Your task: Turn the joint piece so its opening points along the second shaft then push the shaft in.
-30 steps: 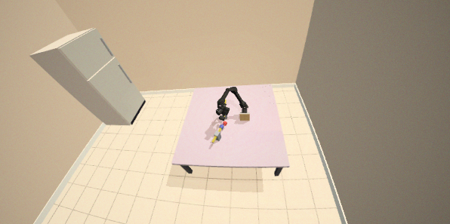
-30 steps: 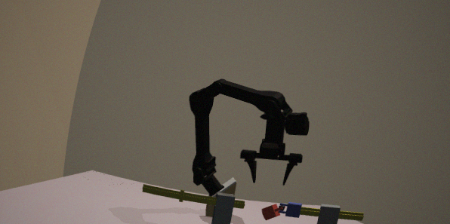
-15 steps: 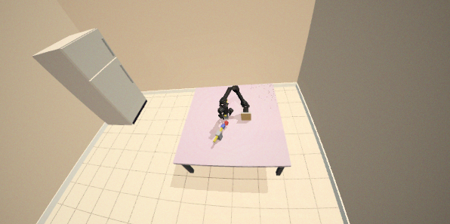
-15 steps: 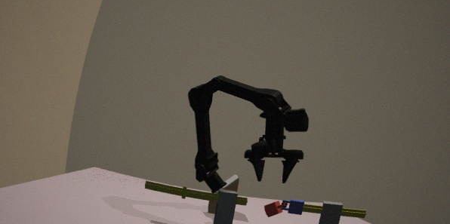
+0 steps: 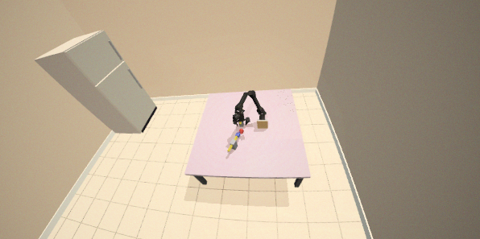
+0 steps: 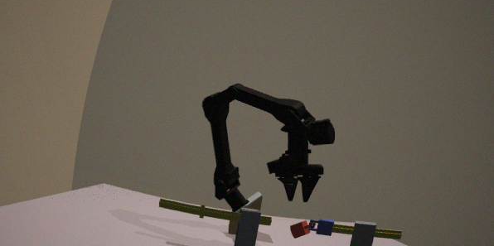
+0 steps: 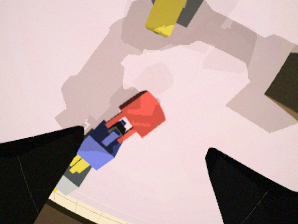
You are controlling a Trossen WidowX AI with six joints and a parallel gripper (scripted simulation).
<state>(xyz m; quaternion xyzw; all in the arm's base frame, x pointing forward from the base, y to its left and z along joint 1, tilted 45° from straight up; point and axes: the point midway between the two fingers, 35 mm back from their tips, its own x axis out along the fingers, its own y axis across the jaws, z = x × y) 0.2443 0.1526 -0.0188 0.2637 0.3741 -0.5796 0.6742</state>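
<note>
The red joint piece (image 5: 242, 131) (image 6: 300, 229) (image 7: 144, 114) hangs tilted on its hinges at the blue yoke (image 6: 325, 227) (image 7: 98, 151) on the fixed yellow shaft (image 6: 389, 233) (image 7: 79, 164). That shaft runs through a grey block (image 6: 363, 234). The second yellow shaft (image 6: 178, 206) (image 7: 165, 16) passes through another grey block (image 6: 248, 229); its near end stands apart from the red piece. My gripper (image 6: 297, 200) (image 7: 147, 144) is open and empty. It hangs above the red piece, touching nothing. Which way the opening of the red piece points is hard to tell.
A brown block with a pale top (image 5: 262, 124) stands at the arm's base, and its corner (image 7: 286, 87) shows at the right of the wrist view. The pink table (image 5: 274, 154) carries everything. A collar (image 6: 202, 211) sits on the second shaft's far part.
</note>
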